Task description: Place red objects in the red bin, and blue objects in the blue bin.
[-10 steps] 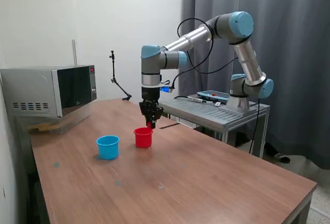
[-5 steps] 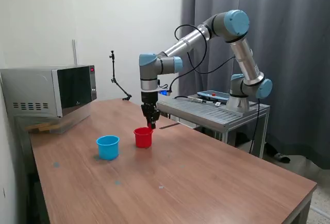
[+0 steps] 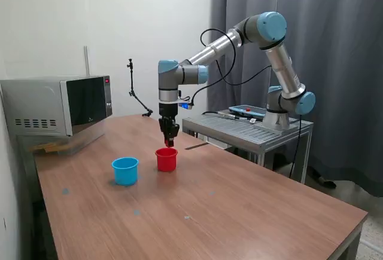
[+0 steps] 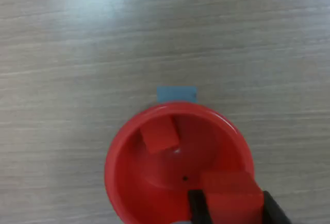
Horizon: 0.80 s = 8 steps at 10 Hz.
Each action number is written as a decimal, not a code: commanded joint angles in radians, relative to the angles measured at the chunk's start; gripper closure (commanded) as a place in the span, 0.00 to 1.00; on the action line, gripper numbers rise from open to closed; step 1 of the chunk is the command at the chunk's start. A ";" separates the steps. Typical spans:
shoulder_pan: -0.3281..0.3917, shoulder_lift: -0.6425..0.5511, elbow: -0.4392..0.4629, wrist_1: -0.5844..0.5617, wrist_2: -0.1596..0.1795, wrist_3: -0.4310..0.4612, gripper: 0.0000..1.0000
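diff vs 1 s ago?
The gripper, shut on a red cube, moved toward the exterior view's left and now hangs over the red bin; nothing let go. A second red cube lies in the bin. Red bin, blue bin and microwave stayed put.

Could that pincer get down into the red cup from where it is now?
Probably yes. The pincer hangs right above the red cup, whose mouth is open, with only one red cube lying inside. It already holds another red cube, so it cannot grab anything more.
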<state>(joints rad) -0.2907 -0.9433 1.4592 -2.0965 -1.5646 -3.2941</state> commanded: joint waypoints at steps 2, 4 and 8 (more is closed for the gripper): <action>-0.008 0.001 0.004 -0.002 0.000 -0.001 1.00; -0.008 0.001 0.004 -0.002 0.000 -0.001 1.00; -0.013 0.001 0.004 -0.002 -0.002 -0.001 0.00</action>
<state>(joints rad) -0.3028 -0.9419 1.4634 -2.0985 -1.5650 -3.2950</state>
